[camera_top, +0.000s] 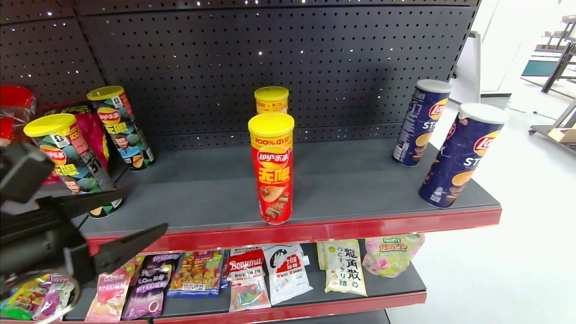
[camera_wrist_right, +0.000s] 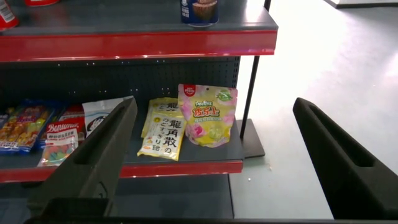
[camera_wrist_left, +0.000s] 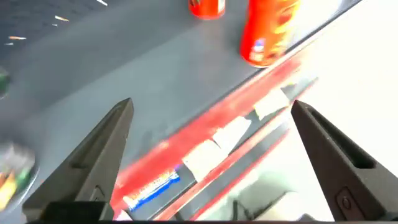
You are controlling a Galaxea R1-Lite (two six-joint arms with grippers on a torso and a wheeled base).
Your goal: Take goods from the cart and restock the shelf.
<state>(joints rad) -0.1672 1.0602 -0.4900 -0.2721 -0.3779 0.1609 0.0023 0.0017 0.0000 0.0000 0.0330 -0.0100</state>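
with left gripper (camera_top: 146,209) and right gripper (camera_wrist_right: 214,102) both spread and empty, the left is best withdrawn clear of the green can (camera_top: 67,157) at the shelf (camera_top: 202,193) front left corner.

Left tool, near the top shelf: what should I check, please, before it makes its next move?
1. Left tool open, holding nothing: ok.
2. Right tool open, holding nothing: ok.
3. Bare space on the top shelf between the green cans and the red can: ok.
4. Red can upright at the front edge: ok.
5. Goods left in the cart: cannot tell.
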